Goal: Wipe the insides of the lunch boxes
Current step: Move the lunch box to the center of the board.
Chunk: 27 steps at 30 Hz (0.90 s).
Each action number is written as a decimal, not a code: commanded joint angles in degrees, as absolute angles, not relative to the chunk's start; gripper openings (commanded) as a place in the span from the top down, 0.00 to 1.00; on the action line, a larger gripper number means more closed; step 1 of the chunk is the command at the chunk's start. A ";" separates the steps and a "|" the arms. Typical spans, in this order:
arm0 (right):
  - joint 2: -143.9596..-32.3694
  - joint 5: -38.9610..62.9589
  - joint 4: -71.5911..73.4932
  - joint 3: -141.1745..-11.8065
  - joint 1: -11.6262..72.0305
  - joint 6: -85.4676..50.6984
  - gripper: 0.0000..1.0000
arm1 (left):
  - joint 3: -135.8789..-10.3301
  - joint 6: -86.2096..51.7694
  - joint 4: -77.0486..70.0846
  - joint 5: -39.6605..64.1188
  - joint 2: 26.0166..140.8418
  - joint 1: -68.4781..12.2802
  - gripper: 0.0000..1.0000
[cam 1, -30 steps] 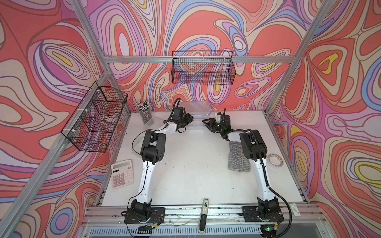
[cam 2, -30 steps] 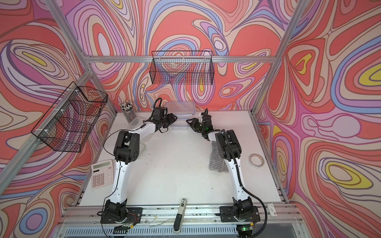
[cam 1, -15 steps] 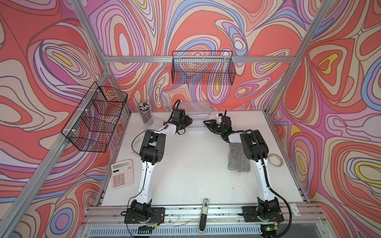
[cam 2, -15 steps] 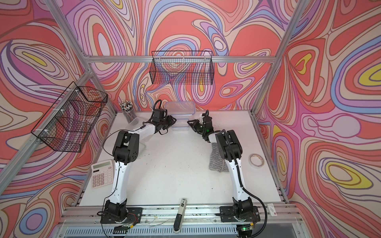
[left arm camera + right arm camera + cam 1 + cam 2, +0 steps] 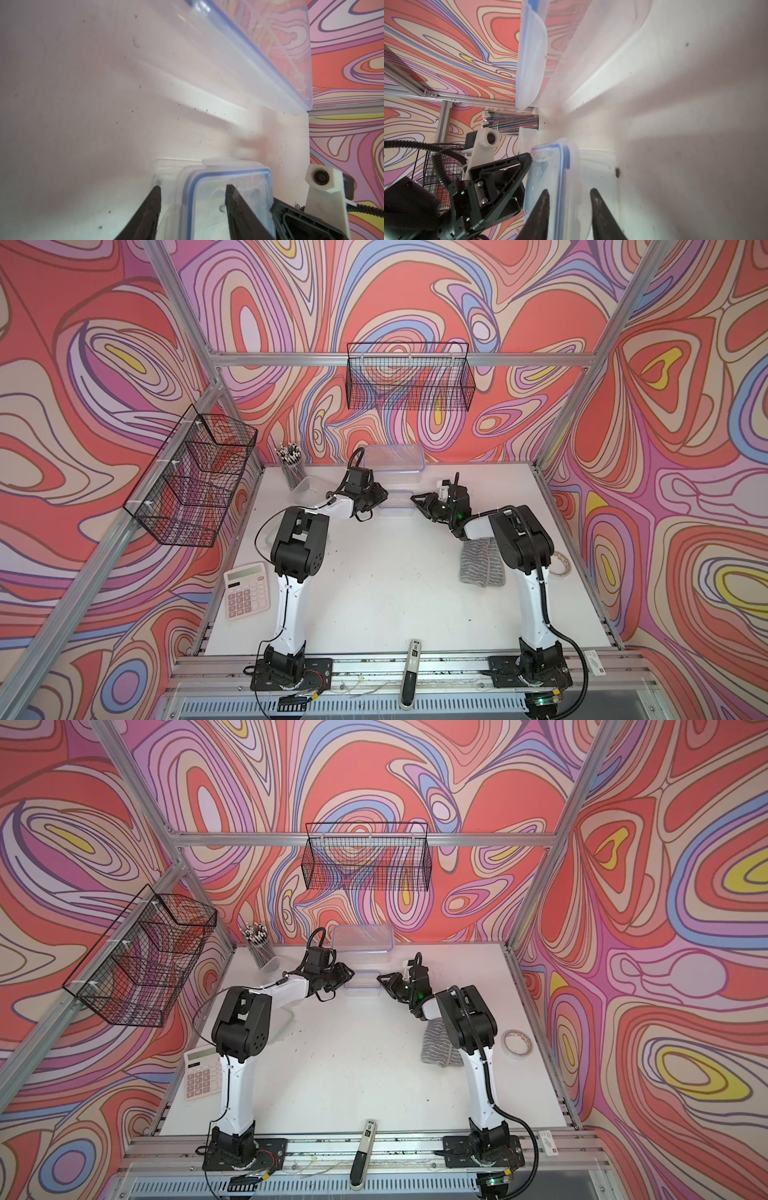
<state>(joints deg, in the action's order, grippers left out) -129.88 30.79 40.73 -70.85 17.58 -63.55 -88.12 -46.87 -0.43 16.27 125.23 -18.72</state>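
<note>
The medium box (image 5: 397,504) sits lidded at the far middle of the tabletop (image 5: 386,597), with its long axis running left to right. I have it between my arms. My left jaws meet its left end and my right jaws its right end, and neither arm is nearer.

Both wrists are rolled, so each pair of jaws stands one above the other. The upper one is over the blue-rimmed lid (image 5: 245,182) and the lower one is down by the tub wall, close to the tabletop. Each pair is parted with the box's end rim between; I cannot tell whether they actually pinch it. I judge the lid must come off before any wiping.

The large box (image 5: 392,460) stands just beyond, against the far wall. The small box (image 5: 306,483) lies far left by the pen cup (image 5: 291,466). The cloth (image 5: 482,566) lies on the right, nearer than the box, partly behind my right arm.

I can read no brand or label. The calculator (image 5: 246,591) keys and the marking on the grey tool (image 5: 413,672) at the near rail are too small.
</note>
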 commanded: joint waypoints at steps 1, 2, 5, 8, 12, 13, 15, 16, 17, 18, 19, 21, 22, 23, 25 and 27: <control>-127.33 31.83 41.70 -67.10 19.82 -64.62 0.67 | -83.98 -47.19 4.42 16.71 123.07 -20.55 0.49; -126.77 31.66 41.90 -66.03 19.86 -64.70 0.65 | -82.68 -47.30 4.12 16.49 122.20 -20.60 0.48; -125.53 31.20 42.45 -63.81 19.86 -64.70 0.59 | -80.22 -47.55 3.44 16.16 120.63 -20.57 0.43; -124.71 30.88 42.78 -62.56 19.88 -64.79 0.52 | -79.22 -47.77 3.47 16.52 119.78 -20.69 0.37; -123.73 30.03 43.90 -60.64 19.84 -65.57 0.44 | -78.17 -47.90 3.69 16.31 118.45 -20.70 0.34; -123.43 29.69 44.56 -59.99 19.81 -65.80 0.41 | -77.81 -47.90 3.78 16.09 118.16 -20.76 0.33; -122.97 28.82 45.71 -58.71 19.86 -66.49 0.39 | -77.11 -47.90 3.57 15.87 117.65 -20.74 0.32; -122.88 28.16 46.65 -58.03 19.86 -67.09 0.38 | -76.78 -47.90 3.47 15.97 117.52 -20.72 0.32; -122.87 27.58 47.88 -57.43 19.86 -67.89 0.38 | -76.58 -48.05 3.49 16.00 117.40 -20.82 0.32; -123.08 27.15 49.83 -56.79 19.86 -68.93 0.38 | -76.32 -48.23 3.24 16.32 117.35 -20.81 0.32; -123.41 26.69 51.91 -56.17 19.86 -70.27 0.38 | -75.98 -48.64 3.06 16.56 117.20 -20.76 0.32; -124.14 26.07 55.93 -55.57 19.92 -72.76 0.38 | -75.04 -49.44 2.31 16.61 116.77 -20.80 0.32; -124.41 25.78 57.73 -55.54 19.84 -73.87 0.39 | -74.45 -49.80 2.11 16.68 116.48 -20.83 0.32; -124.67 25.38 59.10 -55.48 19.85 -74.74 0.39 | -73.99 -50.16 1.85 16.48 116.14 -20.91 0.32; -124.71 24.82 60.60 -55.64 19.85 -75.85 0.41 | -73.16 -50.74 1.71 16.09 115.55 -21.00 0.32; -124.33 24.28 61.25 -55.68 19.86 -76.41 0.43 | -72.29 -51.35 1.28 15.82 114.99 -21.10 0.32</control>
